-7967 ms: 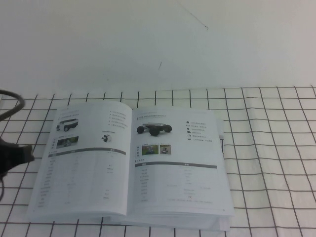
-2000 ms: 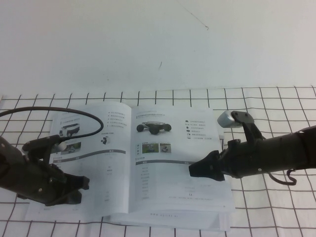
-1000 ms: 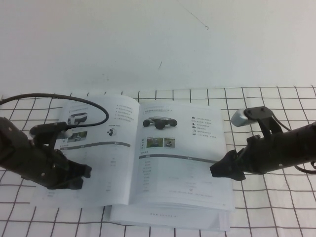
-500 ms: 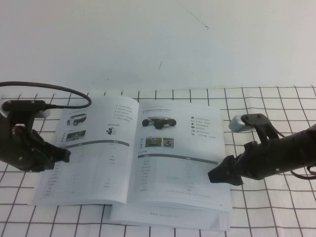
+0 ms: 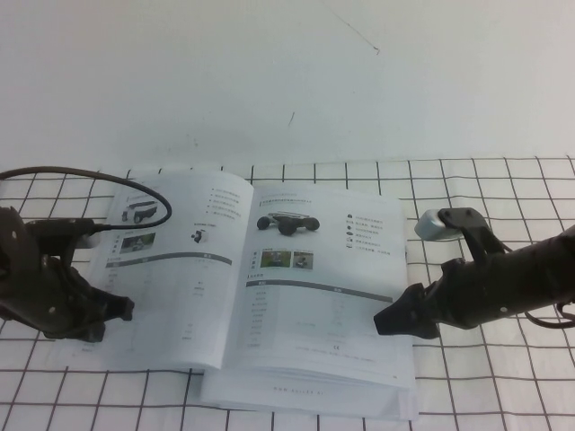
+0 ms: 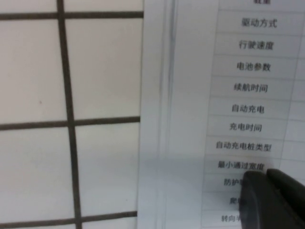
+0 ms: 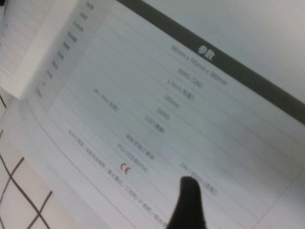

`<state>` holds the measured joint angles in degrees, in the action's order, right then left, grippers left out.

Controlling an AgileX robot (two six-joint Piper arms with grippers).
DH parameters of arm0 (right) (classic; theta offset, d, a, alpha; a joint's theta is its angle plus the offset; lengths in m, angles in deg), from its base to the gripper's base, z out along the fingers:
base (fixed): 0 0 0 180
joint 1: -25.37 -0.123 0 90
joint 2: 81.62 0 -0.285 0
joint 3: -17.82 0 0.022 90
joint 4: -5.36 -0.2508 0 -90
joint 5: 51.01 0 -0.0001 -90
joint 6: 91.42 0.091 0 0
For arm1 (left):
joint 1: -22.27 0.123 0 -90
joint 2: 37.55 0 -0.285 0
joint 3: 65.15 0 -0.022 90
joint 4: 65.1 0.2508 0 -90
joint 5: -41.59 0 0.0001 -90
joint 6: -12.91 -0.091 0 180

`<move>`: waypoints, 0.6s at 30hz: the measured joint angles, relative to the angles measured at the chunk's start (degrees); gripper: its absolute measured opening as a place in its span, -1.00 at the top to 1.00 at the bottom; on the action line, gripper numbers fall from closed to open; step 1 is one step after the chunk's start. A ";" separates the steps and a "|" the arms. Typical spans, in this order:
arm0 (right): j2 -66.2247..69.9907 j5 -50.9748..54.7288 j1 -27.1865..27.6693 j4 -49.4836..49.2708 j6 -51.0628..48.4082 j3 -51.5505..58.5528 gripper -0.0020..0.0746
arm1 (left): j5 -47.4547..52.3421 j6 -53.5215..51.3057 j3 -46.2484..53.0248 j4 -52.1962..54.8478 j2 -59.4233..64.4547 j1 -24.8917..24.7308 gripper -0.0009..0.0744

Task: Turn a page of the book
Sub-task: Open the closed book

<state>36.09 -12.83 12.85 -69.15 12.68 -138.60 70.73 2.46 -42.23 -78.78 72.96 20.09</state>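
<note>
Both tools have shifted a long way: left tool (image 5: 115,310), fingers together, dropped toward the book's (image 5: 269,287) 8 o'clock edge; right tool (image 5: 388,321), fingers apart, rests on the page (image 5: 323,287).

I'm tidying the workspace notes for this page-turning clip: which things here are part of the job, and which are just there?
Part of the job:
- thick white softcover book, lying open
- thin white page with the black wheeled vehicle photo
- left gripper, shut, at the book's left edge
- right gripper, at the page's right edge

Just there:
- white cloth with black grid lines
- white wall
</note>
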 joint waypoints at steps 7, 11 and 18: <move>0.00 0.80 0.00 -1.40 -0.10 0.00 -0.46 | -0.27 -2.23 -0.58 0.05 1.11 -1.75 0.98; 0.00 0.92 0.00 -2.21 -0.10 0.00 -0.46 | -1.10 -3.18 -0.70 0.57 1.91 -3.79 0.98; 0.00 0.12 0.14 -2.01 -0.10 0.00 -0.46 | -1.79 -3.76 -1.16 0.98 2.49 -6.11 0.98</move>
<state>36.09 -12.72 12.99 -71.16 12.58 -138.60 68.95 -1.30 -43.39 -77.80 75.45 13.97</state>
